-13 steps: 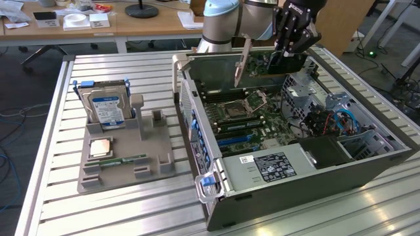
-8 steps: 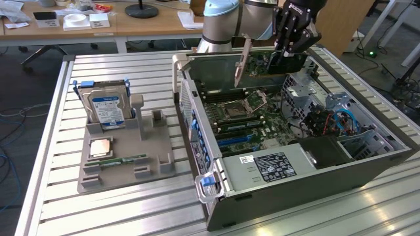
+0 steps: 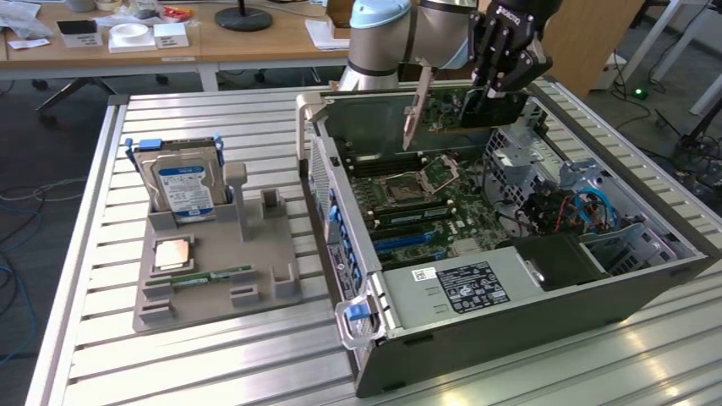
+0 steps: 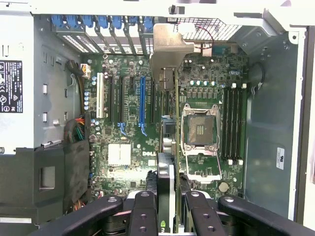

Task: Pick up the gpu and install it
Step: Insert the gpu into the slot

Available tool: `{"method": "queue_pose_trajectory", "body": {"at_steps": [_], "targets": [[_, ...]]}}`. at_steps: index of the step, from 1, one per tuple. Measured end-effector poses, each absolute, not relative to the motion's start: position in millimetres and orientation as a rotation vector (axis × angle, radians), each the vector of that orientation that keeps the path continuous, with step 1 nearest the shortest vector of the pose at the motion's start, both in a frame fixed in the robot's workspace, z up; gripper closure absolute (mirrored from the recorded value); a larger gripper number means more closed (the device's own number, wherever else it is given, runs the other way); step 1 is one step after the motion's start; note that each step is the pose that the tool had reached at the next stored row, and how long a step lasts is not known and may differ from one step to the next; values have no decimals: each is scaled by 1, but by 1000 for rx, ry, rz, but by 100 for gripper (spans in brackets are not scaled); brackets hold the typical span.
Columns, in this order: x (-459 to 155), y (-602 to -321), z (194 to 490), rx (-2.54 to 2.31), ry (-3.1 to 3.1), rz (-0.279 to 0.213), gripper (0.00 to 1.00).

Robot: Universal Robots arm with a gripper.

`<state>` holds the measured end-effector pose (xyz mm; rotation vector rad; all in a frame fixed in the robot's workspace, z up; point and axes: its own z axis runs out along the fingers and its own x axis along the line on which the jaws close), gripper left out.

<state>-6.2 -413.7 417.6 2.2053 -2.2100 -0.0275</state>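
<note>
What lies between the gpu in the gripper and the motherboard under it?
Nothing: in the exterior view the gpu, held by the gripper, hangs above the motherboard with only air between.

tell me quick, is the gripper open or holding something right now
gripper: closed on the gpu, holding it edge-on above the motherboard inside the open computer case

Claw point(image 3: 488, 95) gripping gpu point(image 3: 449, 114) above open computer case point(image 3: 496, 326), hard drive point(image 3: 186, 188) upright on tray point(image 3: 209, 296)
</note>
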Motion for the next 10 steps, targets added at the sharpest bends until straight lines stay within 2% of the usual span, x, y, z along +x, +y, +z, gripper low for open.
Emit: {"method": "queue_pose_trajectory", "body": {"at_steps": [10], "targets": [[-6, -414, 413, 2205, -2210, -27, 73]]}}
